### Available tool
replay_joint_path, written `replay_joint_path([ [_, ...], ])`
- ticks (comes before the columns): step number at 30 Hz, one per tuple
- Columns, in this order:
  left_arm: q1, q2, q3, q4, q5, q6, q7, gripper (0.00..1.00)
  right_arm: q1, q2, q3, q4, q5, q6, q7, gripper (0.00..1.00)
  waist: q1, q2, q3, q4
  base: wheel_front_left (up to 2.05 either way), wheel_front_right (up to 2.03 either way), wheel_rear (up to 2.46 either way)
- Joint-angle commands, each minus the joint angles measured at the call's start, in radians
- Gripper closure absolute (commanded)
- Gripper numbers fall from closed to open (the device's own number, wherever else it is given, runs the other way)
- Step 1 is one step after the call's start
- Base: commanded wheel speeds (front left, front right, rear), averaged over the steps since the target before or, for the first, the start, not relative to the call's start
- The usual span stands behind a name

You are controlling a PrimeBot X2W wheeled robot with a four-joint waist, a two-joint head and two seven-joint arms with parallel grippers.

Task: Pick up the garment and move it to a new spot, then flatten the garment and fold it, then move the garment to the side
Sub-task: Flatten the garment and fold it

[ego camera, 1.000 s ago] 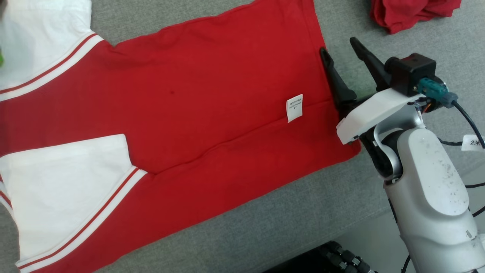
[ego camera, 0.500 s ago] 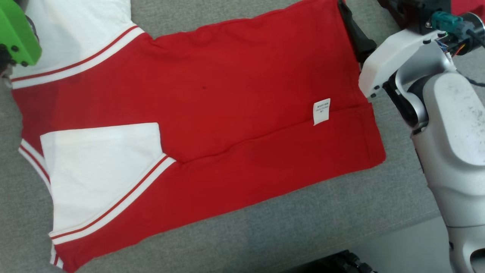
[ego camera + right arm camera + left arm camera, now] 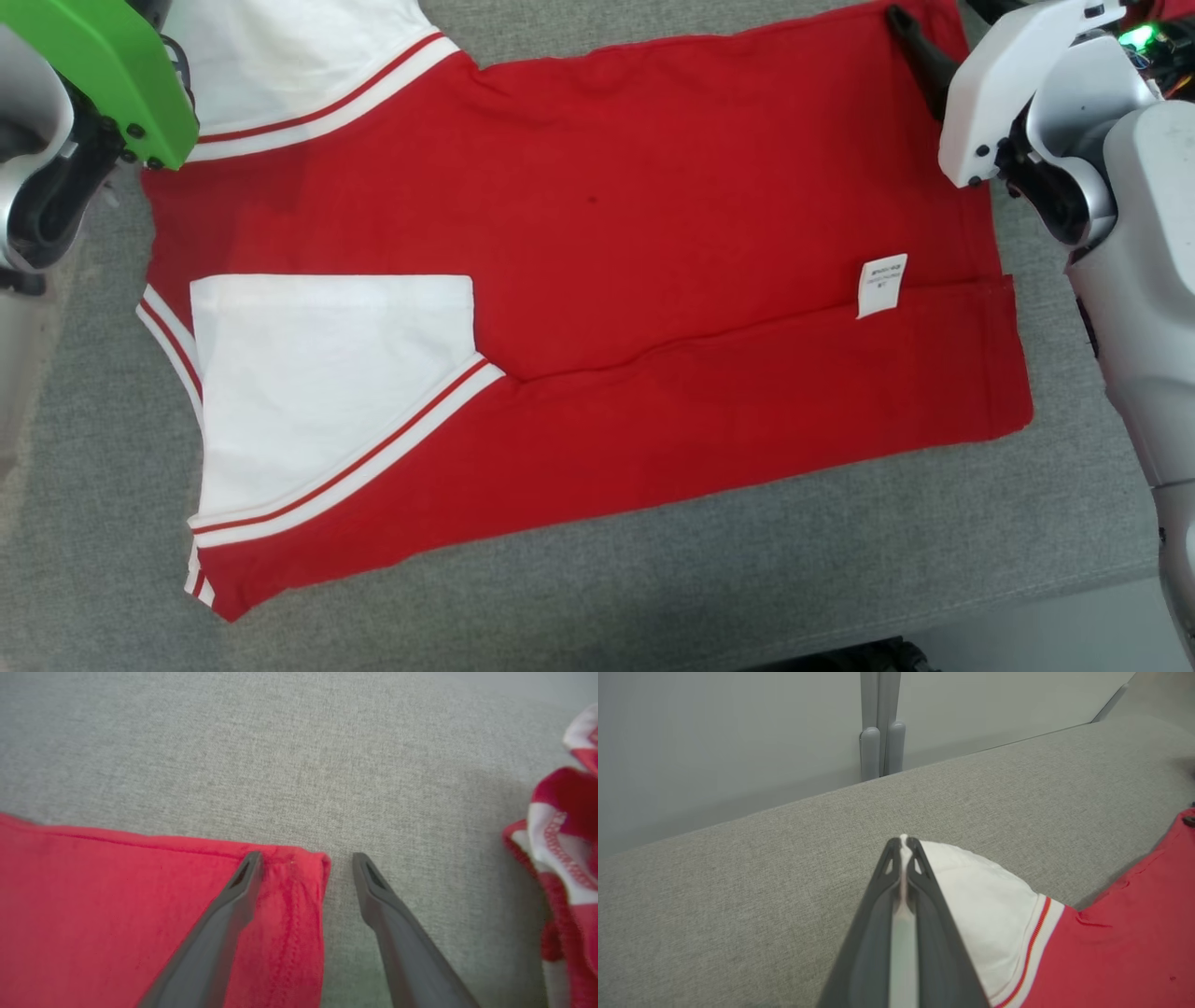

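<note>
**Fold under way: one long side turned in, the far side being taken up**

The red garment lies spread flat on the grey padded surface. Its near long edge looks folded inward, with the near sleeve laid white over the body and the label showing, so the move and the flattening appear done. The left gripper is clamped together on the tip of the far sleeve. The right gripper stands wide apart over the far hem corner, with one finger above red cloth and the other above bare grey, holding nothing. Left to do, by my reading: close on that corner, bring the far side over, fold crosswise, then shift the garment aside, clear of the second red-and-white garment nearby.
</note>
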Motion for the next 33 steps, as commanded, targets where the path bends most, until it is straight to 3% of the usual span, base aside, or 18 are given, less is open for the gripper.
replay_joint_path([
  [1, -0.024, -0.003, -0.007, -0.002, -0.01, -0.003, -0.01, 1.0, -0.009, -0.002, 0.004, 0.018, 0.02, -0.001, 0.018, 0.56, -0.0001, 0.0, 0.0, 0.004, 0.0, 0.0, 0.0],
  [2, -0.025, -0.003, -0.011, -0.002, -0.012, -0.003, -0.012, 1.0, -0.007, -0.004, 0.008, 0.025, 0.03, -0.001, 0.024, 0.65, -0.0001, 0.0, -0.002, 0.004, 0.0, 0.0, 0.0],
  [3, -0.027, -0.002, -0.015, -0.001, -0.013, -0.004, -0.014, 1.0, -0.009, -0.009, 0.011, 0.031, 0.039, -0.001, 0.028, 0.82, -0.0001, 0.0, -0.003, 0.004, 0.0, 0.0, 0.0],
  [5, -0.029, 0.001, -0.025, 0.001, -0.016, -0.004, -0.02, 1.0, -0.012, -0.013, 0.015, 0.039, 0.051, -0.001, 0.028, 1.0, -0.0001, 0.0, -0.007, 0.004, 0.0, 0.0, 0.0],
  [18, 0.003, 0.018, -0.087, -0.003, -0.062, -0.005, -0.117, 1.0, -0.014, 0.001, 0.016, 0.098, -0.025, -0.001, -0.221, 1.0, -0.0001, 0.0, -0.086, 0.018, 0.0, 0.0, 0.0],
  [25, 0.191, 0.059, -0.097, -0.106, -0.118, -0.004, -0.217, 1.0, 0.118, -0.035, 0.034, 0.057, -0.024, -0.001, -0.33, 1.0, -0.0001, 0.0, -0.178, 0.047, 0.0, 0.0, 0.0],
  [33, 0.483, 0.093, -0.086, -0.254, -0.162, 0.058, -0.326, 1.0, 0.343, -0.038, -0.031, -0.053, -0.028, -0.001, -0.39, 1.0, -0.0001, 0.0, -0.276, 0.066, 0.0, 0.0, 0.0],
])
